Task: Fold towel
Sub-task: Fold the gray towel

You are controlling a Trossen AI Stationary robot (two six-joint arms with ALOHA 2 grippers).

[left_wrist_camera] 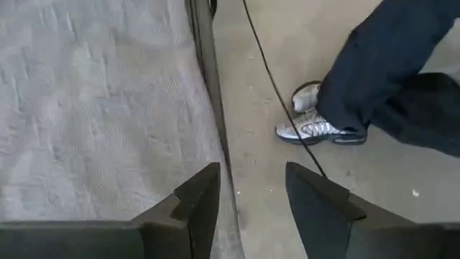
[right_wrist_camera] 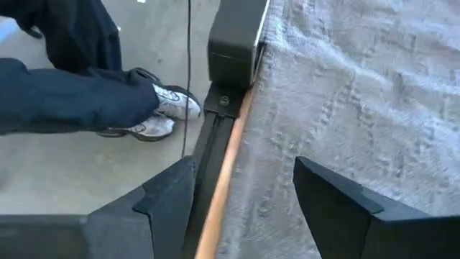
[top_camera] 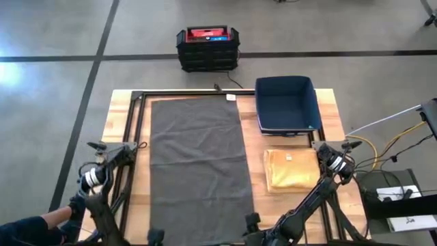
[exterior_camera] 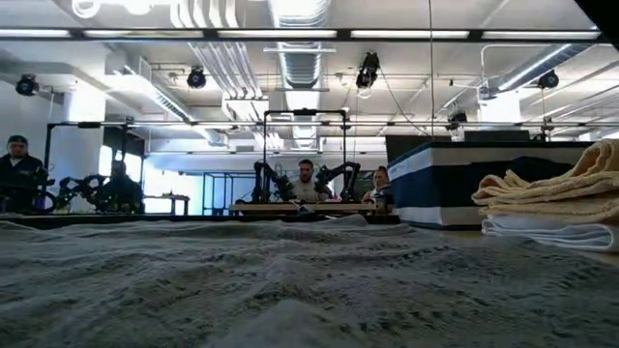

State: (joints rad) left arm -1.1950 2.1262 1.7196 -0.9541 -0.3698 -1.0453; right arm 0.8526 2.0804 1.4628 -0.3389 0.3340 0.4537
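A grey towel [top_camera: 199, 160] lies spread flat, lengthwise, down the middle of the wooden table [top_camera: 123, 109]; it fills the foreground of the low view [exterior_camera: 290, 280]. My left gripper [left_wrist_camera: 251, 173] is open at the table's near edge, over the towel's edge [left_wrist_camera: 93, 93] and a dark rail. My right gripper [right_wrist_camera: 244, 169] is also open at the near edge, with the towel [right_wrist_camera: 359, 93] beside it. Neither has anything between its fingers. In the high view the grippers show as dark tips at the near edge, left [top_camera: 156, 236] and right [top_camera: 252, 221].
A folded yellow towel [top_camera: 292, 169] lies on the table right of the grey one, with a dark blue bin [top_camera: 287, 104] behind it. A red-and-black case [top_camera: 207, 48] stands on the floor beyond the table. A person's leg and shoe [left_wrist_camera: 316, 126] are on the floor near the table.
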